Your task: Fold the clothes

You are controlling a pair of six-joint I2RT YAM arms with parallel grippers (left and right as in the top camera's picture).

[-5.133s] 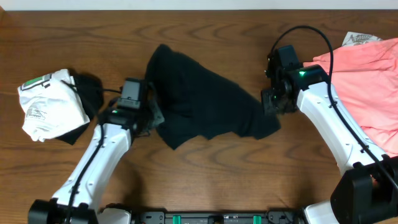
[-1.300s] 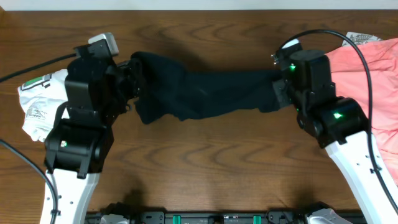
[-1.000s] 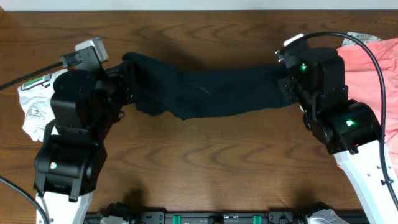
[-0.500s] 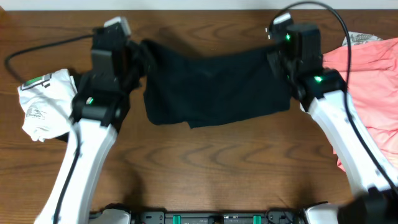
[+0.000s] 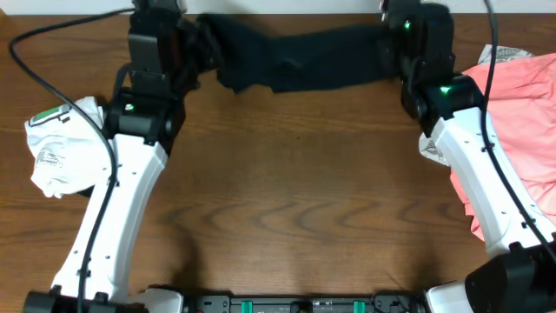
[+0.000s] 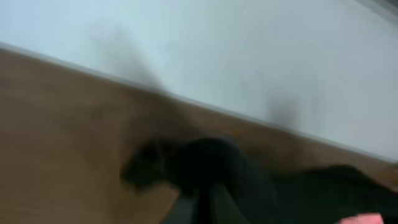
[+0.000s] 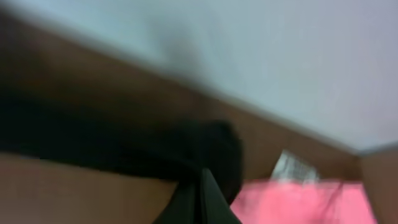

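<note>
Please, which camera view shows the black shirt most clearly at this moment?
The overhead view: the black shirt shows along its full length, stretched between the left end effector and right end effector. Both wrist views are blurred and show only one dark bunched end each.

table [image 5: 287,200]: brown wood grain | wall [image 6: 249,50]: white, along table's far edge

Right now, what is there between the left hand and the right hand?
The black shirt spans the gap, held by the left hand and the right hand near the far edge of the table. The overhead view shows it.
</note>
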